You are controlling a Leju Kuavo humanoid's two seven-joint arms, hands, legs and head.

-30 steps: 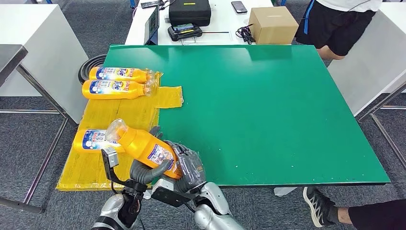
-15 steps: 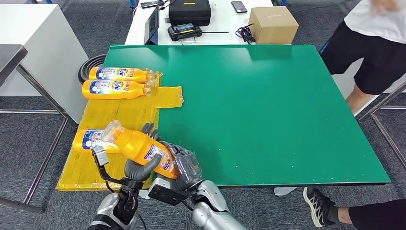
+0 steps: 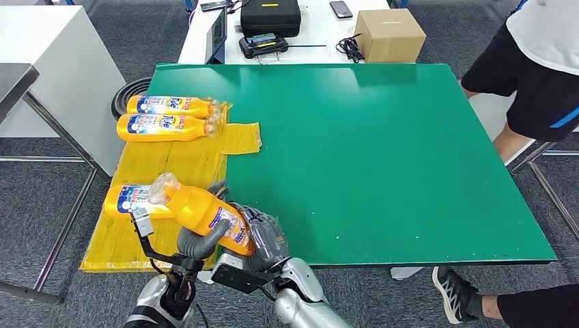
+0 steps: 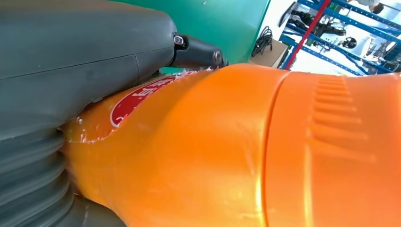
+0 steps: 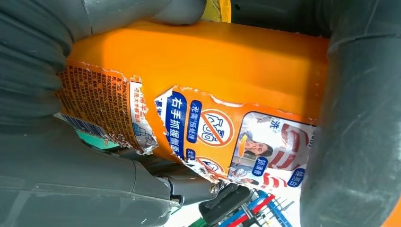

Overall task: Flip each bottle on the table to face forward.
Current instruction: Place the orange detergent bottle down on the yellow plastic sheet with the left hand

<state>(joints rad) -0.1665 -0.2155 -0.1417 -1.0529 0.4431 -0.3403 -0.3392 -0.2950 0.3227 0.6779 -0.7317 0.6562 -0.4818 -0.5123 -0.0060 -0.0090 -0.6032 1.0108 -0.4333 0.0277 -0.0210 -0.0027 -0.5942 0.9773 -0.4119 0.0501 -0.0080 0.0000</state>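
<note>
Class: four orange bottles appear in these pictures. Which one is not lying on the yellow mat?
The orange bottle held up off the table between the left hand and right hand, its cap tilted upward. The other three bottles lie flat on the yellow mat.

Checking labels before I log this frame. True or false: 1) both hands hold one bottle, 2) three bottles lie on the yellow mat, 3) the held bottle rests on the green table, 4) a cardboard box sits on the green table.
1) True: the left hand and right hand both grip the held bottle.
2) True: two bottles lie at the far end of the yellow mat, a third bottle nearer.
3) False: it is lifted and tilted above the mat's near edge.
4) False: the cardboard box sits on the white table behind the green table.
</note>
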